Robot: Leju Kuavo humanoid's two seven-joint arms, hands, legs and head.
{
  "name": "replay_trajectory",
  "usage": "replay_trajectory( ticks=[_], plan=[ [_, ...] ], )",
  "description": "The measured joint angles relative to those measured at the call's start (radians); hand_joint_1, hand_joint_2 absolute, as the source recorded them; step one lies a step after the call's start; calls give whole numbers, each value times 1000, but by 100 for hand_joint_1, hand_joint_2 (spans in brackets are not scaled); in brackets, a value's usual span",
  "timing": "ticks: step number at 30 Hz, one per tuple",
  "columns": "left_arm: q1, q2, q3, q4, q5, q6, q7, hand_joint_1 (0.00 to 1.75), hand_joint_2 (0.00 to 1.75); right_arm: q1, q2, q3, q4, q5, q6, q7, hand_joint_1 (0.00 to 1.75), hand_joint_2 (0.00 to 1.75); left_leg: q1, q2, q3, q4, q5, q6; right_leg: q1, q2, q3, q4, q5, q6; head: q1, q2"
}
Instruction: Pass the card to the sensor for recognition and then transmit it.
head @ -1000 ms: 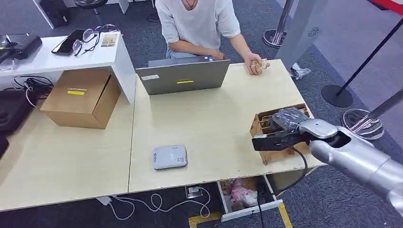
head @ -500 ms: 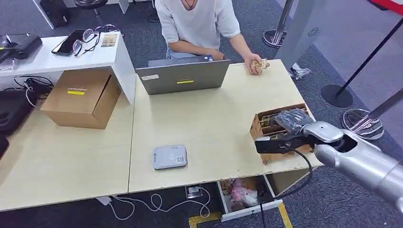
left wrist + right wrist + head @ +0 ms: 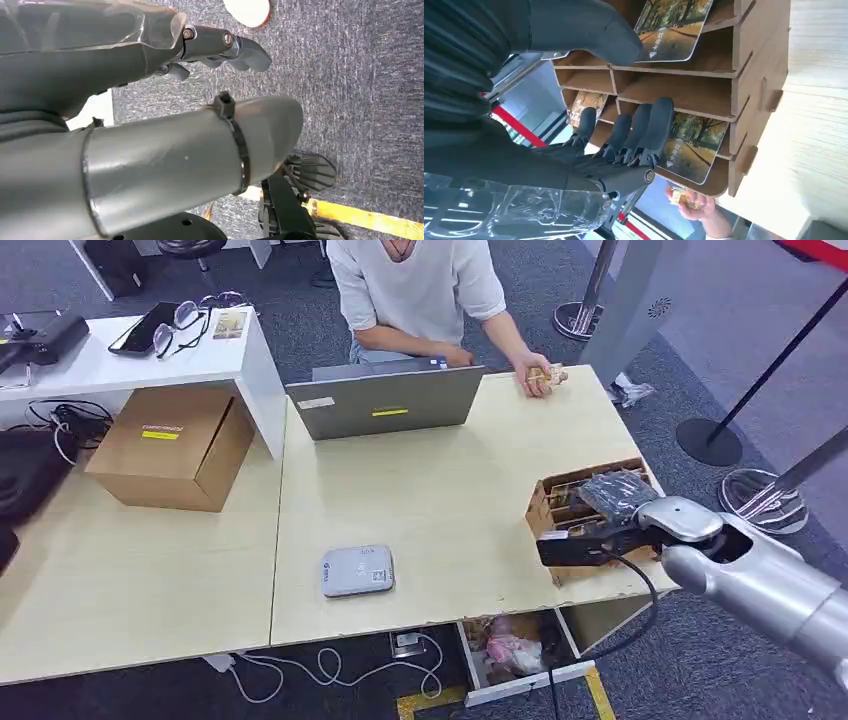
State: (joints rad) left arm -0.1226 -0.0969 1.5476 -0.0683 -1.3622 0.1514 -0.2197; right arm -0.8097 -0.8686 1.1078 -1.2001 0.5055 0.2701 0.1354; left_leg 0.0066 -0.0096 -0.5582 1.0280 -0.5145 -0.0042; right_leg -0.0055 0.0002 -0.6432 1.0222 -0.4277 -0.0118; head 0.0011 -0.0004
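A: Well, how is the right hand (image 3: 600,525) found?

B: It is seen at the wooden card rack (image 3: 560,505), at about 4 o'clock on the pale table (image 3: 440,490). In the right wrist view its dark fingers (image 3: 644,132) are spread apart and laid over the open slots, with the thick thumb (image 3: 589,30) set above them. Nothing is held between them.

A: And the cards?

B: Cards printed with an autumn tree avenue are kept in the slots; one card (image 3: 691,145) lies just beside the fingertips, and whether it is touched cannot be told. Another card (image 3: 671,27) is stood in a slot past the thumb.

A: What is made out of the rack itself?

B: Thin brown board, slotted together with tabs, divided into shallow compartments. From the head view much of it is covered by the hand and the silver arm.

A: The sensor?

B: A flat grey box with rounded corners (image 3: 357,571) is placed near 6 o'clock, well apart from the rack.

A: The left hand (image 3: 220,47)?

B: It is hung over grey carpet (image 3: 360,100), fingers open, nothing held.

A: Anything else?

B: A person's hand (image 3: 535,378) is rested at 1 o'clock, closed on something small that cannot be identified.
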Motion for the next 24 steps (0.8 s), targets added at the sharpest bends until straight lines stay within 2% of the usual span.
replay_trajectory(
  ticks=[2,17,18,19,20,22,23,24],
  plan=[
    [0,0,0,0,0,-1,0,0,0,1,0,0,0,0,3,-3,101,175,0,0,0,0,0,0,0,0,0,0,0,0,0,0],
    [2,0,0,0,3,-2,-1,0,0,36,4,0,8,1,3,-4,101,175,0,0,0,0,0,0,0,0,0,0,0,0,0,0],
    [2,0,0,0,3,-2,-2,0,0,38,4,0,8,1,3,-4,108,175,0,0,0,0,0,0,0,0,0,0,0,0,0,0],
    [2,0,0,0,3,-2,-3,0,0,41,4,0,8,1,2,-3,134,175,0,0,0,0,0,0,0,0,0,0,0,0,0,0],
    [2,0,0,0,2,-2,-3,0,0,43,5,0,8,1,1,-2,134,175,0,0,0,0,0,0,0,0,0,0,0,0,0,0],
    [2,-1,0,0,-2,-2,-4,0,0,51,5,0,8,1,0,0,154,175,0,0,0,0,0,0,0,0,0,0,0,0,0,0],
    [3,-1,0,0,-2,-2,-5,0,0,56,5,0,8,1,0,0,154,175,0,0,0,0,0,0,0,0,0,0,0,0,0,0],
    [3,-1,0,0,-2,-2,-6,0,0,59,5,0,8,1,-1,0,169,175,0,0,0,0,0,0,0,0,0,0,0,0,0,0]
  ],
)
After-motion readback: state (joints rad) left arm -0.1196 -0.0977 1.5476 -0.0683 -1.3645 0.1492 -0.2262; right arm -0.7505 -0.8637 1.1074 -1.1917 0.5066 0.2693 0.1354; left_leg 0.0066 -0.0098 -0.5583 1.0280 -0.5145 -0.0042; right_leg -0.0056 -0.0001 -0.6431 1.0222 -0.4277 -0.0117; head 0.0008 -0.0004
